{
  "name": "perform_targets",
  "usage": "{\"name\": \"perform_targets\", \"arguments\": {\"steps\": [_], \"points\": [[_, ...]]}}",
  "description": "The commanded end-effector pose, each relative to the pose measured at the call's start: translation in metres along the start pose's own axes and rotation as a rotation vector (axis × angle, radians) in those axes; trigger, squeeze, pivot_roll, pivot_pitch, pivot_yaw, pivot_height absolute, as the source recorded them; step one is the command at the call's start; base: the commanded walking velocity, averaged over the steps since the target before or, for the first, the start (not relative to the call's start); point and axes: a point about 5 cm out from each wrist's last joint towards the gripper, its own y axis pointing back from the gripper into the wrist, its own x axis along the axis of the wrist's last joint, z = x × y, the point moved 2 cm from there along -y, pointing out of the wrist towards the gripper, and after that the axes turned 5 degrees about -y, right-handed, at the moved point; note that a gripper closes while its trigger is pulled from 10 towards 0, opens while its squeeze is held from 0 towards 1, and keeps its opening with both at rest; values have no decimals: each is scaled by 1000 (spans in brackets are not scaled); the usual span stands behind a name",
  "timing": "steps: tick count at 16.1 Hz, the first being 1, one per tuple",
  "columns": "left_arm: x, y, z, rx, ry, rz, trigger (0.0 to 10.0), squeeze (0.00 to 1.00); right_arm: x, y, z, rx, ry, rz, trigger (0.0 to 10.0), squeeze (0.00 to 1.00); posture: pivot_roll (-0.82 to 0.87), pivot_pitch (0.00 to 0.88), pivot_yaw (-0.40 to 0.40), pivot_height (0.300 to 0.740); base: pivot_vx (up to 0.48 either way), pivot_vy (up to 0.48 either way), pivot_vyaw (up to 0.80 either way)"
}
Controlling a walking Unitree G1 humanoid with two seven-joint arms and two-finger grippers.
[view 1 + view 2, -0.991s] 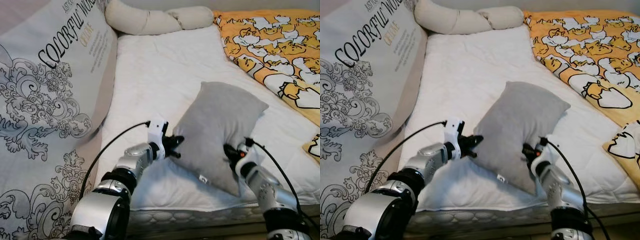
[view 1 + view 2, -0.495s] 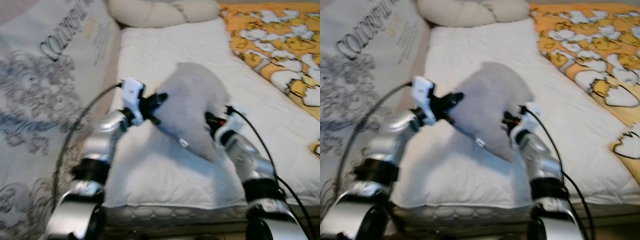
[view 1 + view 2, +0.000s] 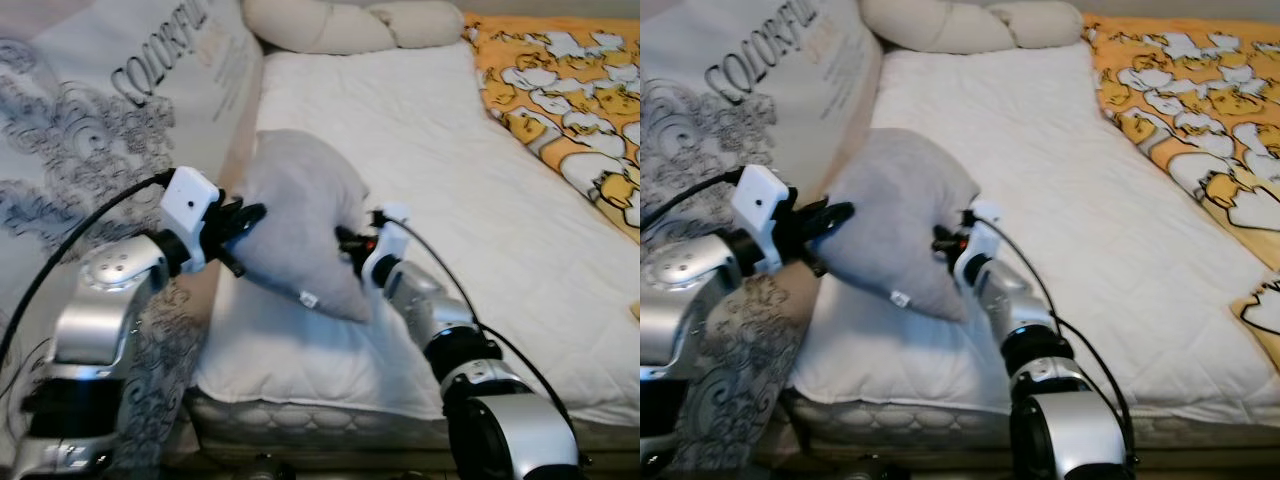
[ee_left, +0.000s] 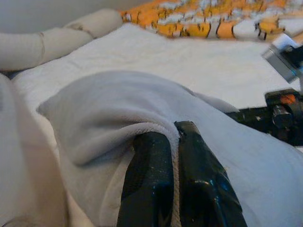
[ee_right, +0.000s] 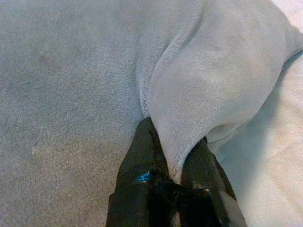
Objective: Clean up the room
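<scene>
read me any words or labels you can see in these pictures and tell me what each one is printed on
"COLORFUL": large black letters on the big patterned cushion leaning at the bed's left side; the word after it is cut off.
Smaller gold and grey lines under it on that cushion: too blurred to read.
Small white tag on the grey pillow: too small to read.

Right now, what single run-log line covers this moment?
phase: carrying | object: grey pillow above white mattress | left gripper: shut on pillow edge | right gripper: shut on pillow edge | nearby: printed cushion
</scene>
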Motion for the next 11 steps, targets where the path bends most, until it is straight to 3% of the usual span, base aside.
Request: {"name": "perform_targets", "arguments": {"steps": [1,4,7,10,11], "points": [[7,4,4,-27,-48,-2,0,0,4,-6,-11,39,37,12,0,0,32,0,35,740,0,0,0],[4,17,9,-16,-87,-60,0,0,-11,-10,-20,54,67,-42,0,0,58,0,20,740,0,0,0],[14,35,-4,77,-134,-87,0,0,-20,-14,-35,121,74,-53,0,0,97,0,0,740,0,0,0],[16,44,-9,108,-194,-110,0,0,-31,-12,-31,98,100,-89,0,0,123,0,-13,740,0,0,0],[5,49,0,67,-183,-172,0,0,-41,-9,-26,64,140,-140,0,0,126,0,-14,740,0,0,0]]}}
